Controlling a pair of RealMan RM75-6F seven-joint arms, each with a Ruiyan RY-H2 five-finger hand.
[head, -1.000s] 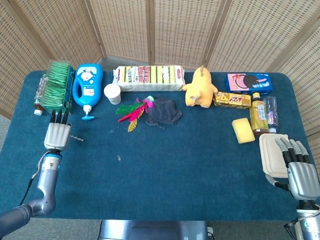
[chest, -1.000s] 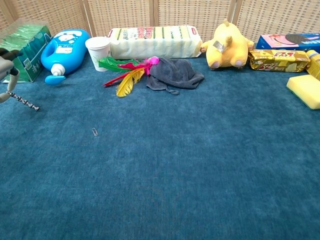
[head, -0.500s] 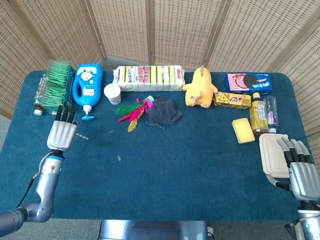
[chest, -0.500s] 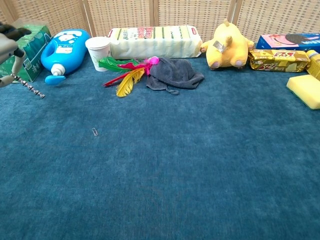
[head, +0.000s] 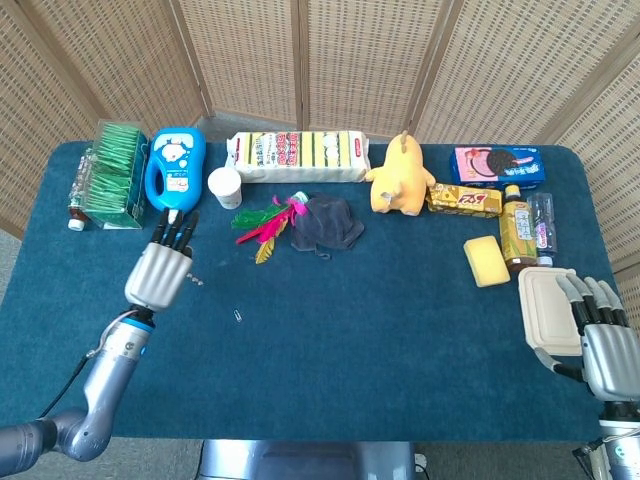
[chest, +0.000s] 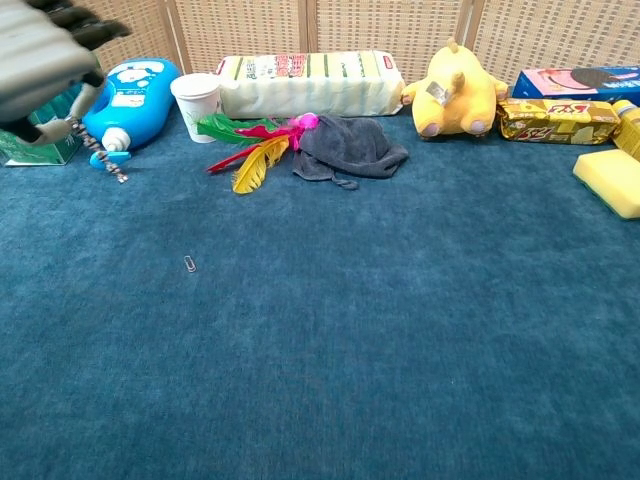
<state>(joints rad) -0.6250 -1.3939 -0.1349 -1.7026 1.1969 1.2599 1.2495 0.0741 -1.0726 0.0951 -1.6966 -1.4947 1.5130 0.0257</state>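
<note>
My left hand (head: 160, 270) hovers over the blue tablecloth (head: 350, 330) at the left, fingers pointing toward the blue detergent bottle (head: 175, 168). It pinches a short spiral metal bit (head: 194, 281) that sticks out from under it. In the chest view the left hand (chest: 45, 60) fills the top left corner with the bit sticking out in front of the bottle (chest: 130, 95). A paperclip (head: 238, 316) lies on the cloth just right of this hand. My right hand (head: 605, 345) rests open at the right edge beside a white lidded box (head: 545, 310).
Along the back stand a green box (head: 110, 170), a paper cup (head: 225, 187), a sponge pack (head: 297, 155), a yellow plush (head: 400, 178) and a cookie box (head: 496, 165). Feathers (head: 262, 225) and a grey cloth (head: 325, 222) lie mid-table. A yellow sponge (head: 486, 260) and a bottle (head: 517, 228) sit right.
My left hand has moved right and forward with the bit, from the table's left edge to in front of the blue bottle. The right hand has barely shifted.
</note>
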